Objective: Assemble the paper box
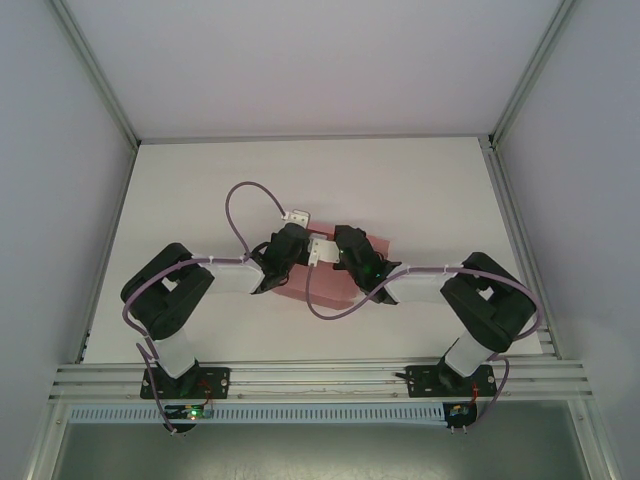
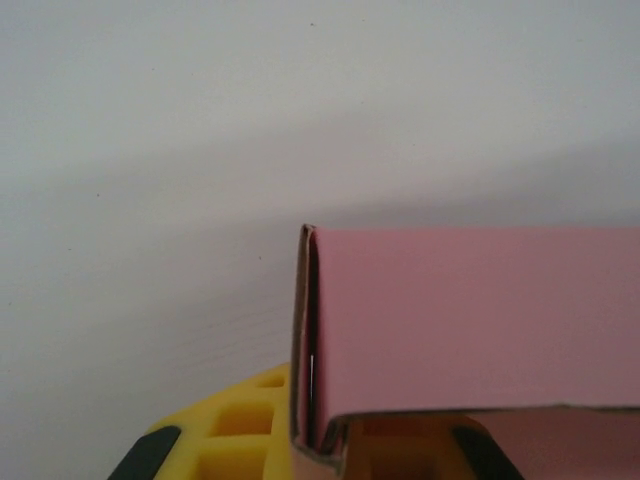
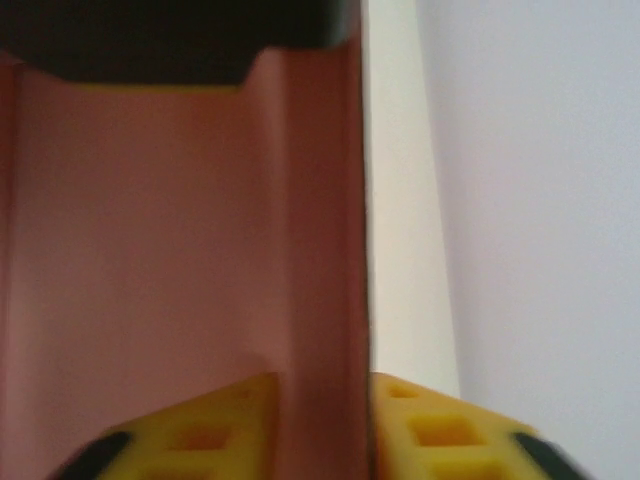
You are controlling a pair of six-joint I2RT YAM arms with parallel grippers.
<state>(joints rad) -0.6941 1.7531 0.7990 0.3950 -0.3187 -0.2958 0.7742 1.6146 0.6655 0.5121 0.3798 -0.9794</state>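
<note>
Surface: white table [image 1: 200, 200], pale walls around, metal rail [image 1: 320, 375] at the near edge.
Box: pink paper box [image 1: 335, 285] at table centre, long axis roughly left-right, partly under both wrists.
Left: left gripper [image 2: 320, 450] pinched onto a folded pink edge.
Right: right gripper [image 3: 325, 435] straddles a pink wall; cannot tell if it clamps.
Arms: elbows outward, forearms meeting over the box.

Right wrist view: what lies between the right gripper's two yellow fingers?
A pink wall of the paper box stands between the right gripper's fingers; the right wrist view shows it.
</note>
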